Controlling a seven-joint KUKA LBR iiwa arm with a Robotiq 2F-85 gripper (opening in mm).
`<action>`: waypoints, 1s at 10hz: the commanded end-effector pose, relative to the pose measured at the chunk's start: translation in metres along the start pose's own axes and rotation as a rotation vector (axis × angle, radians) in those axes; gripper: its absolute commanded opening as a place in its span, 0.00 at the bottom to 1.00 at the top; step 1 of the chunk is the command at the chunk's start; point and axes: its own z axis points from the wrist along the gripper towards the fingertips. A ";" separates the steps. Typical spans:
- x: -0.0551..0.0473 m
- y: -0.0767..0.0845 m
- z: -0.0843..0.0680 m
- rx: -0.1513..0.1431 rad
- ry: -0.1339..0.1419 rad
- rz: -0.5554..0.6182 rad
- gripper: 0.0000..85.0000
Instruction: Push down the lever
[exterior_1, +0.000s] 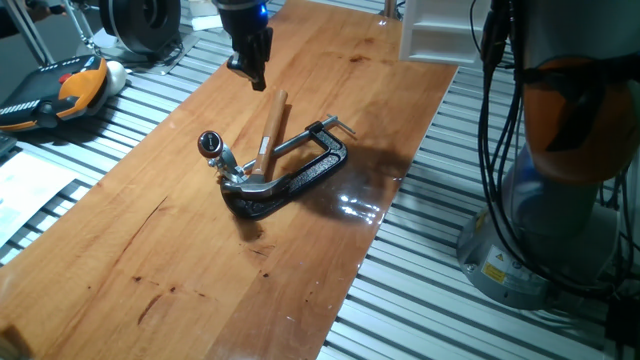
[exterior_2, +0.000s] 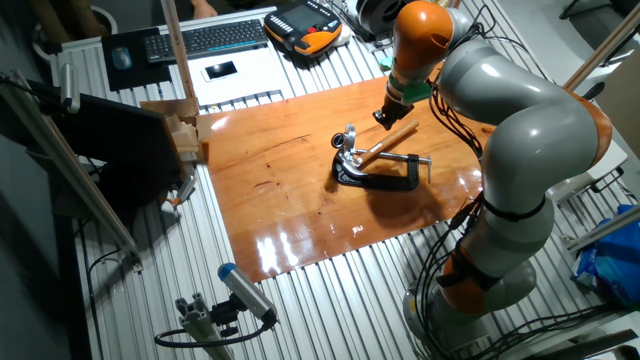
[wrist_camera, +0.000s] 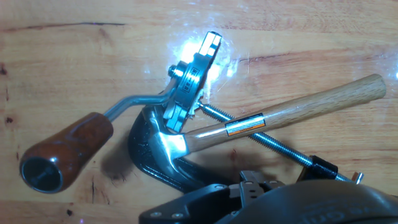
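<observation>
Wood grain runs the length of the tabletop (exterior_1: 150, 270), and near its middle sits a small heap of tools. The lever (exterior_1: 222, 152) stands up at the near-left end of that heap: a thin bent silvery rod topped by a round dark knob, hinged on a silver bracket (wrist_camera: 189, 81). In the hand view the knob looks reddish-brown and points toward the lower left, while the bracket stands on edge under a bright glare.

A hammer (exterior_1: 268, 130) with a pale wooden handle lies tilted across a black C-clamp (exterior_1: 300, 180), its metal head just beside the bracket. The clamp's threaded screw bar (wrist_camera: 273, 142) passes under the handle.

Up above, the gripper (exterior_1: 250, 70) hangs over the far end of the hammer handle, apart from everything on the table and well short of the lever knob. From where I stand its dark fingers look bunched together, and they are fully shut. It holds nothing.
</observation>
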 end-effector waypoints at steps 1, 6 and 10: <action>0.000 0.000 0.000 0.000 -0.001 0.008 0.00; 0.002 0.021 0.002 0.020 -0.006 0.068 0.00; 0.008 0.043 0.006 0.015 -0.018 0.126 0.00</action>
